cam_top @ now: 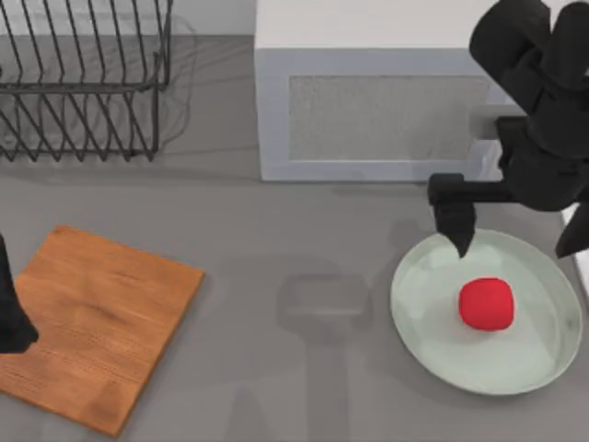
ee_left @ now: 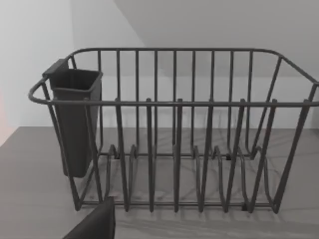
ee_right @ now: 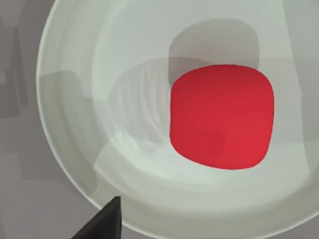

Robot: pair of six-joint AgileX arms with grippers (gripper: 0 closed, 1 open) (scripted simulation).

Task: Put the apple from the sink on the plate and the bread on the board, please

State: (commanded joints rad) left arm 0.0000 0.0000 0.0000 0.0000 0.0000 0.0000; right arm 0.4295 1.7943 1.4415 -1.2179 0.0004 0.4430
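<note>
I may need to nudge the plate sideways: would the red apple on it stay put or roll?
The smooth, rounded red apple would probably roll or slide: no flat face shows. The glossy pale mint-green round plate looks slick, offering little grip. Its shallow raised rim may stop a slow roll, likely not a quick one. The right hand hangs open above it.

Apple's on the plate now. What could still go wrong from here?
1. The right gripper hangs open just above the plate; a low sideways exit might clip the rim or nudge the round apple, which could roll.
2. The board is bare and the left arm sits at its left edge, so the bread step looks not yet done.
</note>
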